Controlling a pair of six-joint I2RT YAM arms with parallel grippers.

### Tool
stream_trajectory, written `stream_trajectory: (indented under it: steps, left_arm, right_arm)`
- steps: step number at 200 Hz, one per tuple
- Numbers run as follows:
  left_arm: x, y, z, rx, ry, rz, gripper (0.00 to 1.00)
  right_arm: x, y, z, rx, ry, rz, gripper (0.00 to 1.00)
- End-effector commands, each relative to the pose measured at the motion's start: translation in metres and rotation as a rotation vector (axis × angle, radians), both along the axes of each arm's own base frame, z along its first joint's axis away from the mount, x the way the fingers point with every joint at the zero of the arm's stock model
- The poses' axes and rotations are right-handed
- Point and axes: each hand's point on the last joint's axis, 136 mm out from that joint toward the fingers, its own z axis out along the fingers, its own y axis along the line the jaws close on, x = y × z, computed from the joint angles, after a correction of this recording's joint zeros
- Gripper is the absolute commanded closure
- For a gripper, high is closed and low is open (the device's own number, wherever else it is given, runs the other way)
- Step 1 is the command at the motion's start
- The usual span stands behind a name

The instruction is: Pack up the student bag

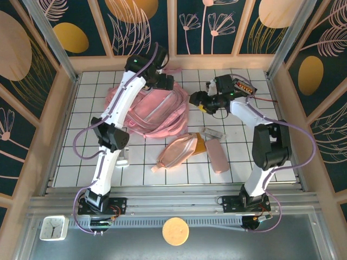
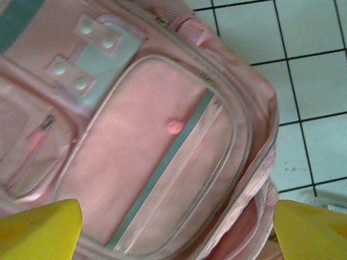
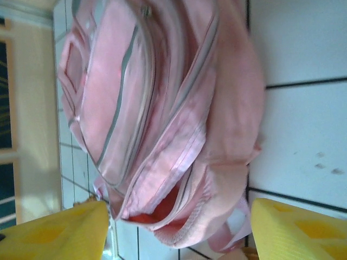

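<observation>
The white tiled desk [image 1: 95, 92] fills the middle of the overhead frame, and the student bag [image 1: 157, 111] lies flat on it just left of centre, toward the upper half, its pink front panel facing up. The left arm reaches up over the bag from the lower left, and its left claw [image 1: 162, 82] hangs above the bag's upper edge. In the left wrist view its yellow fingers [image 2: 38, 230] sit far apart at the bottom corners, open and holding nothing, with the bag's zipped front pocket [image 2: 157, 146] below. The right claw [image 1: 198, 101] is at the bag's right edge, jaws likewise spread and empty. Its wrist view shows the bag [image 3: 162, 108] with a zip mouth gaping over an orange-red lining [image 3: 157, 208]. Below the bag lie a peach-pink oval pouch [image 1: 178, 151] and, to its right, a flat pink case [image 1: 218, 156].
</observation>
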Motion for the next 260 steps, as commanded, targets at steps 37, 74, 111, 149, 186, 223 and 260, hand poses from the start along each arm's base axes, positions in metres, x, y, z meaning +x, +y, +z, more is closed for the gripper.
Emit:
stream_trajectory:
  steps: [37, 74, 111, 149, 186, 223, 260]
  left_arm:
    - [-0.057, 0.078, -0.07, 0.251, 0.175, 0.105, 0.06]
    - [-0.118, 0.115, -0.129, 0.111, 0.26, 0.222, 0.06]
    - [-0.137, 0.134, -0.133, -0.185, 0.184, 0.344, 0.07]
    - [-0.126, 0.132, -0.123, -0.584, 0.074, 0.443, 0.1]
    - [-0.111, 0.119, -0.127, -0.823, 0.056, 0.493, 0.15]
    - [-0.092, 0.124, -0.145, -0.884, 0.035, 0.538, 0.2]
    - [-0.076, 0.123, -0.165, -0.906, 0.054, 0.547, 0.27]
  right_arm:
    - [-0.015, 0.038, -0.068, -0.081, 0.139, 0.086, 0.29]
    - [-0.006, 0.052, -0.083, -0.112, 0.152, 0.112, 0.29]
    - [0.014, 0.044, -0.086, -0.129, 0.111, 0.048, 0.59]
    - [0.048, 0.031, -0.065, -0.094, 0.041, 0.002, 1.0]
    - [0.075, 0.027, -0.057, -0.088, 0.005, 0.007, 1.0]
    - [0.084, 0.027, -0.05, -0.081, 0.005, 0.003, 1.0]
    - [0.08, 0.023, -0.055, -0.103, 0.025, 0.002, 1.0]
